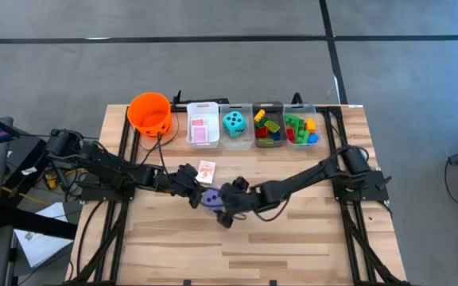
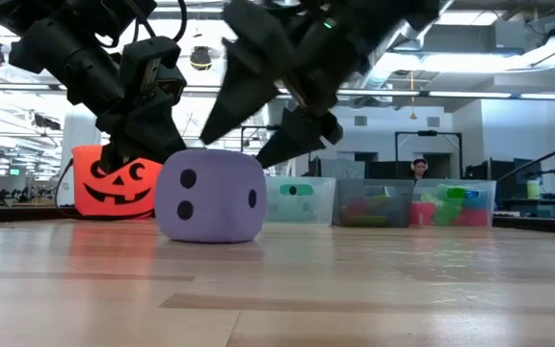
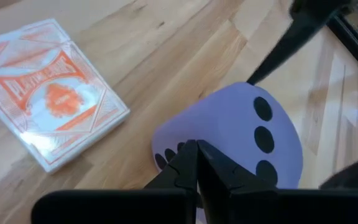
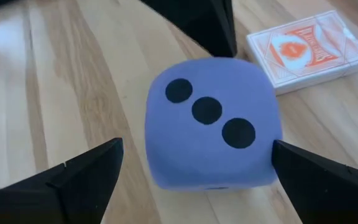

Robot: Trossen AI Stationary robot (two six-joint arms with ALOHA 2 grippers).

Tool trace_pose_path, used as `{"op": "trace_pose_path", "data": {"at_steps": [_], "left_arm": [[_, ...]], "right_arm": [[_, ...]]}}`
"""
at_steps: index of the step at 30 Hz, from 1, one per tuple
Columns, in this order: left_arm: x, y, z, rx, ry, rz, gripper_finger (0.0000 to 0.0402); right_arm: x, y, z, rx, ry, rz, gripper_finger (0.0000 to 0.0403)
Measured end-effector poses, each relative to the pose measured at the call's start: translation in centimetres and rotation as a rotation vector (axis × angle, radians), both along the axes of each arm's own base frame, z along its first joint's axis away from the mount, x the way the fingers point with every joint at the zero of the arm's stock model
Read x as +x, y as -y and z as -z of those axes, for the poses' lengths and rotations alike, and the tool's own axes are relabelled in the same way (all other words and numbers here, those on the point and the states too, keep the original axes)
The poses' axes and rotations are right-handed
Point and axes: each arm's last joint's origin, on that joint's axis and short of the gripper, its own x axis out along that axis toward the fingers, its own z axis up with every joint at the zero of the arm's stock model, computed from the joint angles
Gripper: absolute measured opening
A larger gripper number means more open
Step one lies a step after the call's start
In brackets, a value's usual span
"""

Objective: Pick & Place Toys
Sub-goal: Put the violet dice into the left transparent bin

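**A:** Where does the purple die (image 1: 211, 199) lie against the jaws?

**B:** It sits on the desk (image 1: 293, 246) near the middle, between the two arms. The right gripper (image 4: 194, 171) has its jaws spread wide, one on each side of the die, with a gap showing only on the left side in the right wrist view. The left gripper (image 3: 196, 163) has its jaws pressed together, holding nothing, the tips just at the die's near edge. In the high view the left gripper is at about nine o'clock of the die and the right one at about three o'clock.

**A:** And the die itself?

**B:** Soft-looking, pale purple, with rounded corners and black dots. Three dots run in a diagonal row on the top face; the low view shows two dots on one side and one on another. It rests flat on the wood.

**A:** Anything close by?

**B:** A pack of playing cards (image 1: 207, 170), orange and white on its back, lies flat at about twelve o'clock of the die, near but apart. Farther back, a teal die (image 1: 234, 122) sits in a clear bin (image 1: 234, 141).
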Motion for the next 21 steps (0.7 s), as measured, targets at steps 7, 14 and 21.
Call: {"op": "trace_pose_path", "data": {"at_steps": [7,14,21], "left_arm": [[-0.1,0.0,0.0,0.002,-0.007,0.000,0.0000],[0.0,0.0,0.0,0.000,-0.005,0.001,0.0000],[0.0,0.0,0.0,-0.001,0.002,0.001,0.0000]], "right_arm": [[2.3,-0.6,-0.6,-0.035,-0.129,0.003,0.0400],[2.9,-0.3,-0.3,0.020,-0.163,0.085,0.0400],[2.6,0.0,-0.1,0.039,-0.192,0.133,0.0386]]}}
